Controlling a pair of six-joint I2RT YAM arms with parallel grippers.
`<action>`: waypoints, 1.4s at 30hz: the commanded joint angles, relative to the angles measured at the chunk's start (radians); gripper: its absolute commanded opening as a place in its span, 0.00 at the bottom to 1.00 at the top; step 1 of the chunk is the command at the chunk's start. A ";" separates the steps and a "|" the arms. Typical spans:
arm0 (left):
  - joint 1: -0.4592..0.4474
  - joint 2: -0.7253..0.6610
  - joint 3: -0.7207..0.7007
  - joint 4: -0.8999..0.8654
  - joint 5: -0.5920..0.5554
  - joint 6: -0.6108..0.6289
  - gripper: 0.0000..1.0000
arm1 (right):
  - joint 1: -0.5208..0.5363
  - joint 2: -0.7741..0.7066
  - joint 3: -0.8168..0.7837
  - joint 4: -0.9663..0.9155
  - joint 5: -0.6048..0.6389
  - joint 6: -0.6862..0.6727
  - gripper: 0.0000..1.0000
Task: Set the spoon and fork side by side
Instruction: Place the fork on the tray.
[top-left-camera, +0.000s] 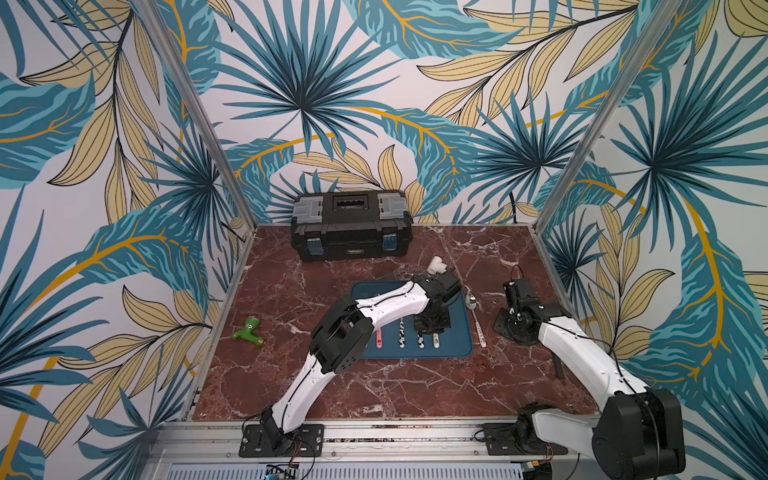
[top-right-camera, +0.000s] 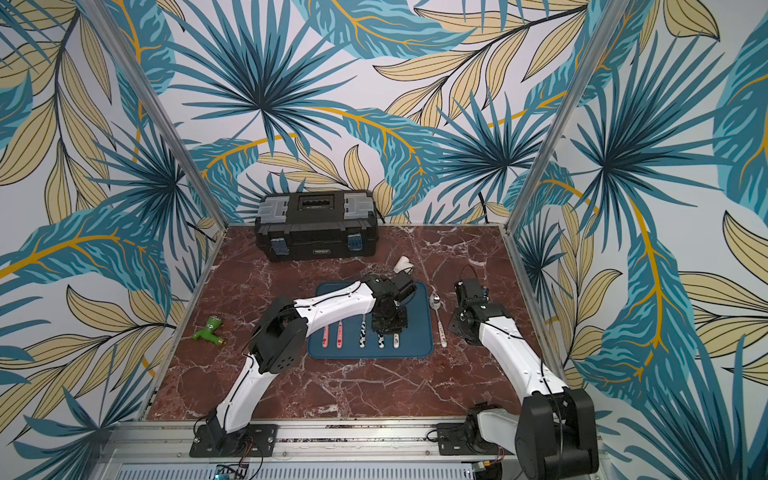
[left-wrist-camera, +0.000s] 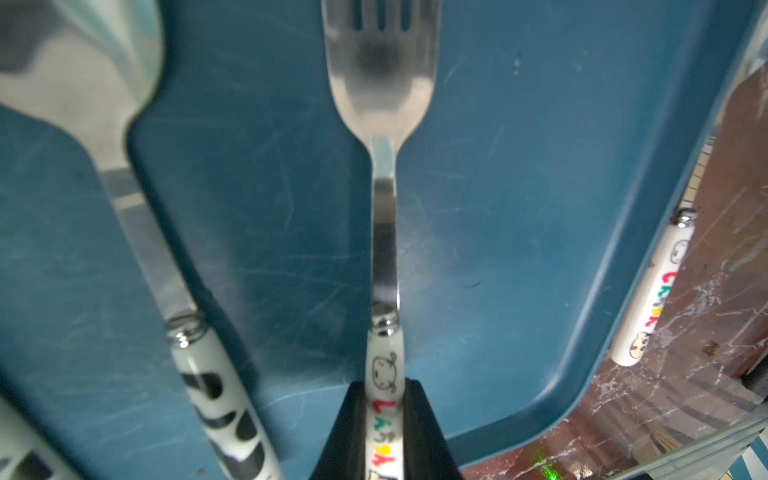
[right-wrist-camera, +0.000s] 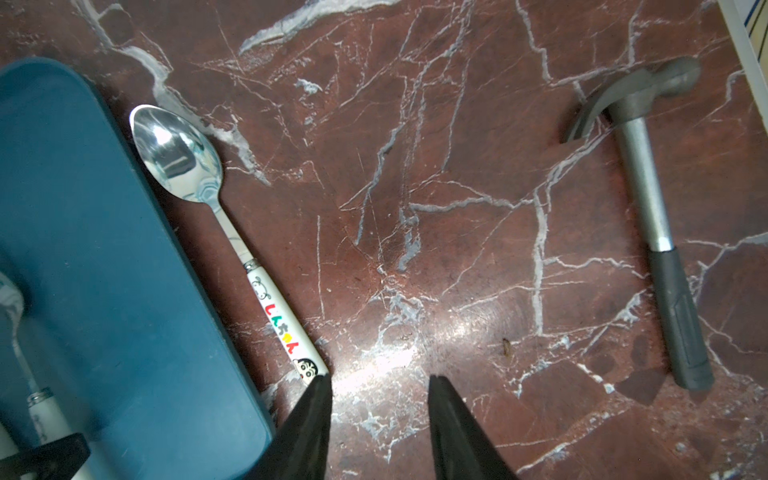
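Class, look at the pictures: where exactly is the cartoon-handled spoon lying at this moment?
In both top views the spoon lies on the marble table, just off the blue tray, on the side toward the right end effector.

Only readable stuff: colourful Japanese hiragana, looks like しんちゃん, on the fork handle (left-wrist-camera: 384, 424) and spoon handle (right-wrist-camera: 284, 322). Toolbox (top-left-camera: 351, 226) badge too tiny.

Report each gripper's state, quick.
Left gripper: shut on the fork, gripping its white cartoon-print handle above the blue tray.
Right gripper: open, empty, beside the spoon.
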 joint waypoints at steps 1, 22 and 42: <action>-0.006 0.006 0.054 -0.034 -0.008 -0.030 0.01 | -0.007 -0.020 -0.017 0.008 -0.017 -0.014 0.45; 0.005 0.069 0.107 -0.052 -0.008 -0.026 0.06 | -0.010 -0.025 -0.024 0.020 -0.047 -0.017 0.45; 0.005 0.081 0.109 -0.061 -0.005 -0.004 0.29 | -0.012 -0.036 -0.024 0.015 -0.050 -0.017 0.46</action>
